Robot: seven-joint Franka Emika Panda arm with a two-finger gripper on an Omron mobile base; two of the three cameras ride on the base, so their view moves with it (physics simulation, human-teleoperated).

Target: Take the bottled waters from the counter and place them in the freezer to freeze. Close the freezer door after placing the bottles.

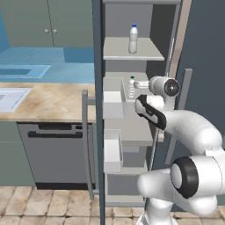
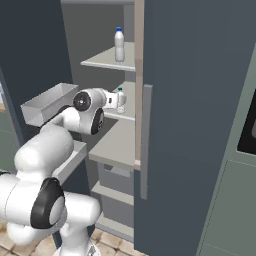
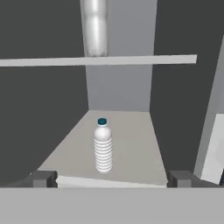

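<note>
Rendered home kitchen: beige stone bench (image 1: 52,103) with inset white sink (image 1: 11,97), dark dishwasher (image 1: 55,154) below, grey-green wall cabinets (image 1: 48,22), tiled floor (image 1: 44,204), open slate-grey freezer (image 2: 190,100) with shelves.

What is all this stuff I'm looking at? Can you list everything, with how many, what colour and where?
bottled waters: two, clear whitish with blue caps; one upright on the upper freezer shelf, one upright on the shelf below, just ahead of the gripper
freezer: one, dark slate-grey with pale grey shelves, standing open at centre
freezer door: one, dark slate-grey, swung open, white bins on its inside
counter: one, beige marbled, left of the freezer
sink: one, white, set in the counter's left end
dishwasher: one, dark grey, under the counter
wall cabinets: grey-green, above the counter
floor: beige tiles, at the bottom
gripper: one, dark tips, open, reaching into the freezer at the lower bottle's shelf
</note>
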